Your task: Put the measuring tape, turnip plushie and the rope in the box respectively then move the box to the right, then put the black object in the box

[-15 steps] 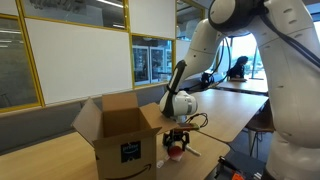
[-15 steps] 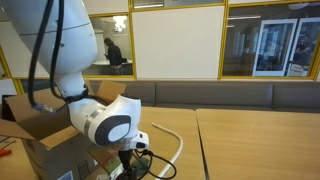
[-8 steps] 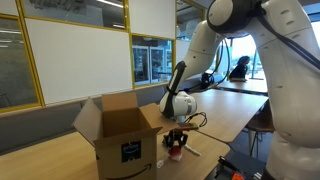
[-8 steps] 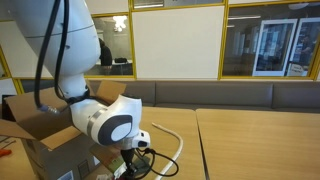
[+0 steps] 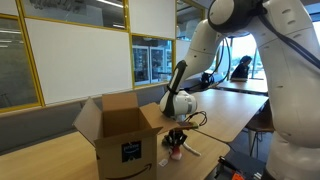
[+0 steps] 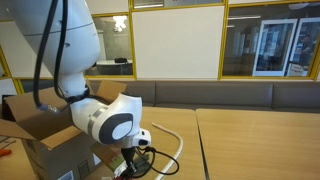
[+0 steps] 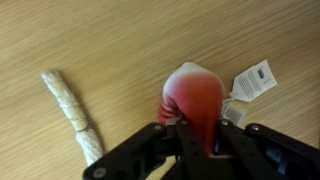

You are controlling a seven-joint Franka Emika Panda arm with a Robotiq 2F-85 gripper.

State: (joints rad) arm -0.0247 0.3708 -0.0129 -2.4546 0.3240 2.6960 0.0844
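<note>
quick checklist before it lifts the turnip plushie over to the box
1. pincer shut on the turnip plushie: ok
2. box top flaps standing open: ok
3. rope lying apart from the plushie, not caught in the grip: ok
4. measuring tape already inside the box: cannot tell, the interior is hidden in every view

In an exterior view the camera sits close by and above the box's top, facing the logo side of the box point(image 5: 122, 140), with the arm point(image 5: 180, 103) on the right. In an exterior view the camera sits close beside the arm, looking along the table point(image 6: 250, 140). The wrist view looks straight down, close, on the turnip plushie point(image 7: 195, 100) and rope point(image 7: 72, 112). Both exterior views share box and arm.
</note>
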